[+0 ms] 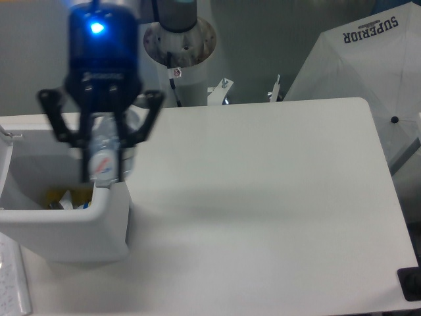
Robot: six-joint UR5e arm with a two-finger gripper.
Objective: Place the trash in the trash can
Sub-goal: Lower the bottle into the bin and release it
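My gripper [103, 172] hangs at the upper left, just above the right rim of the white trash can [99, 224]. Its fingers are closed on the clear crushed plastic bottle [104, 153], which points its white cap, marked red and blue, toward the camera. The bottle's lower end is level with the can's rim, over the opening's right edge. Inside the can, the blue-and-yellow snack bag [66, 198] lies at the bottom, partly hidden by the near wall.
The white table [263, 197] stretches to the right of the can. The robot base [179, 46] stands behind the table's far edge. A white umbrella [368, 59] is at the upper right. A dark object [411, 284] sits at the table's lower right corner.
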